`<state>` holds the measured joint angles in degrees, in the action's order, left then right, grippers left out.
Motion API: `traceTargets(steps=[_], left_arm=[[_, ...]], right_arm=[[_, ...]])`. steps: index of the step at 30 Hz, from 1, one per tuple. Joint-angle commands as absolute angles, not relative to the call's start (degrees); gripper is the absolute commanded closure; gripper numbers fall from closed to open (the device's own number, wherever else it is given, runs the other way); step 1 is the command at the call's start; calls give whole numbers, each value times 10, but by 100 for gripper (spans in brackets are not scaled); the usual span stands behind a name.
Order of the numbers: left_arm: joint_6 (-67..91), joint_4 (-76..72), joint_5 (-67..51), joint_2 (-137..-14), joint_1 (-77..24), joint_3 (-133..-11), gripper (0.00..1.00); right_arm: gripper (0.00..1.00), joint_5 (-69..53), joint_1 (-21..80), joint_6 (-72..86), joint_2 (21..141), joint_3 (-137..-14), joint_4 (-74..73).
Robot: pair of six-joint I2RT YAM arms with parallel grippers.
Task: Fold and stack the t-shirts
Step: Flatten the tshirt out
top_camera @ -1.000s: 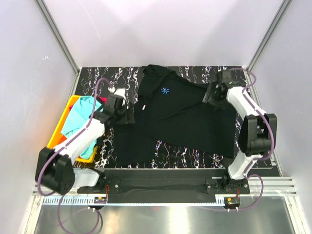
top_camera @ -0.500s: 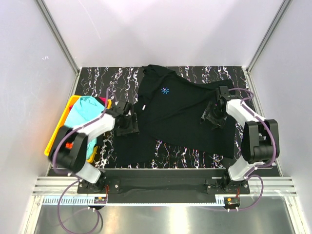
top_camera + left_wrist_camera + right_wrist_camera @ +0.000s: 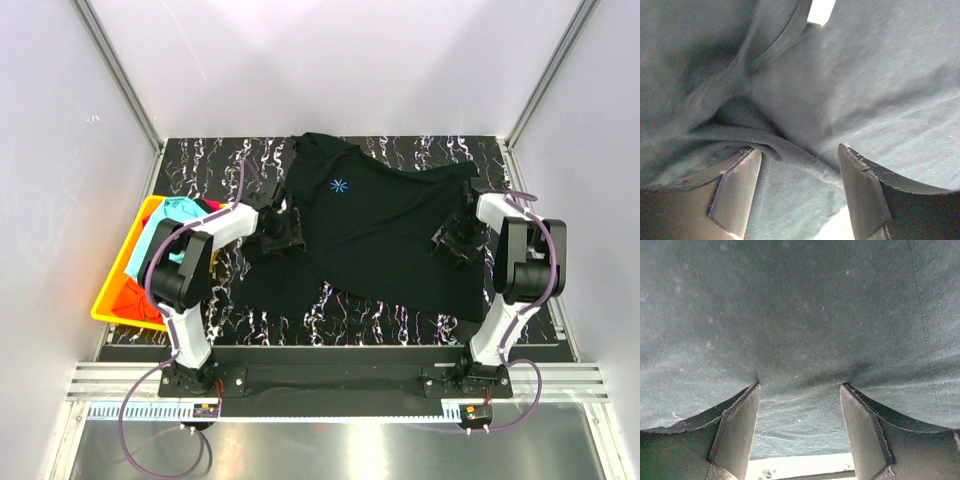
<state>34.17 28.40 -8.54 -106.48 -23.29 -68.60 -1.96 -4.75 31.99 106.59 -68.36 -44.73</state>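
Observation:
The large black t-shirt [image 3: 370,235] lies spread and rumpled across the marble-patterned table, with a small blue star logo near its collar. My left gripper [image 3: 284,232] is low over the shirt's left edge; in the left wrist view [image 3: 800,192] its jaws stand open with a fold of black cloth [image 3: 790,90] between them. My right gripper [image 3: 451,240] is low over the shirt's right side; in the right wrist view [image 3: 800,427] its jaws stand open, pressed into flat black cloth [image 3: 800,315]. A turquoise shirt [image 3: 163,228] and an orange-red shirt [image 3: 133,299] lie in the bin.
A yellow plastic bin [image 3: 103,307] stands at the table's left edge, beside the left arm. White walls with metal rails enclose the table [image 3: 220,160] at back and sides. The arm bases sit on the black rail at the near edge.
My left gripper has swung right, from beside the bin onto the black shirt's left edge. My right gripper has come down from the far right corner onto the shirt's right side.

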Motion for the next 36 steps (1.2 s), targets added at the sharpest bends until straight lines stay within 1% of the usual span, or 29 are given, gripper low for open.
traceTargets(steps=[1, 4, 7, 10, 11, 13, 14, 15, 18, 19, 23, 26, 27, 29, 36], left_arm=[[345, 272, -114, -1098, -235, -705, 32], [339, 286, -94, -1061, -235, -714, 32], [334, 298, -74, -1006, -236, -685, 32], [328, 312, -52, -913, -235, -626, 32], [327, 320, -43, -864, -235, -596, 32], [328, 347, -12, -819, -234, -566, 32], [330, 355, -4, -775, -230, -536, 32], [342, 371, 16, -757, -228, -522, 32], [370, 387, 9, -694, -201, -462, 33], [378, 388, 4, -684, -193, -434, 34], [415, 382, -18, -665, -164, -383, 42], [441, 381, -11, -687, -162, -377, 44], [453, 381, 0, -693, -161, -376, 47], [458, 380, 25, -704, -160, -376, 50], [467, 380, 31, -715, -156, -360, 52]], right_arm=[[28, 45, -59, 309, 1135, -712, -402], [28, 74, -67, 294, 1154, -747, -424], [26, 102, -68, 280, 1139, -761, -442], [24, 105, -67, 272, 1106, -759, -453], [24, 99, -67, 272, 1094, -758, -454], [23, 70, -66, 276, 1061, -749, -455], [22, 59, -63, 279, 1051, -744, -455], [19, 41, -57, 279, 1041, -743, -454], [16, 22, -41, 270, 999, -740, -461], [16, 14, -31, 268, 979, -738, -462], [17, -32, -18, 274, 935, -719, -462], [17, -48, -10, 272, 910, -705, -462], [17, -52, -9, 270, 904, -701, -463], [17, -53, -8, 266, 890, -690, -462], [17, -57, -8, 262, 861, -664, -461]])
